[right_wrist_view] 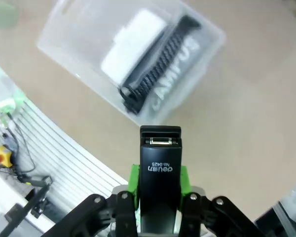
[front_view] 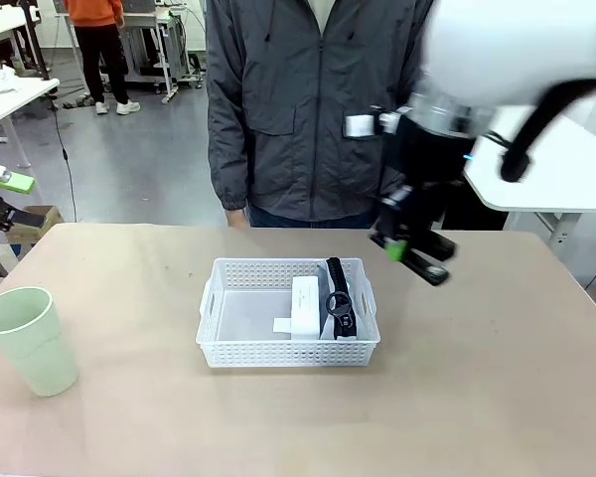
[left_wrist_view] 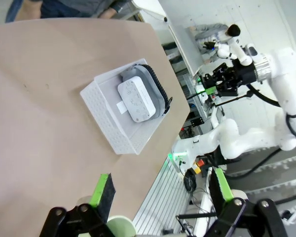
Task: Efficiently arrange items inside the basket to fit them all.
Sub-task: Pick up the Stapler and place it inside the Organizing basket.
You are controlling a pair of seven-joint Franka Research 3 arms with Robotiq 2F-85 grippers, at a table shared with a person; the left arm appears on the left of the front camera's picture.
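the right claw point(front_view: 409, 248) is clenched on a black hinged stapler point(right_wrist_view: 160, 158), green pads bearing on its two long side faces and the nose projecting past the fingertips. the stapler hangs clear of the tan bench point(front_view: 497, 378), near the far right corner of the shallow white perforated plastic basket point(front_view: 288, 353) and not yet inside it. treat the stapler as rigid, fairly dense and smooth-skinned. the side-face hold looks correct, since pressure on the top and base would likely close the hinge. inside the basket, a white rectangular box point(front_view: 306, 303) lies near the middle with a grey pouch with a black strap point(front_view: 338, 298) wedged between it and the right wall. the left half of the floor is bare. the left claw point(left_wrist_view: 163, 180) is released and holds nothing, with its fingers spread above the rim of a pale green plastic cup point(front_view: 30, 338), which stands upright at the bench's left side, well apart from the basket. the cup is probably light and thin-walled, and likely to flex, so take it by the wall near the rim with modest force. a person in a grey jacket point(front_view: 298, 119) stands at the far edge.
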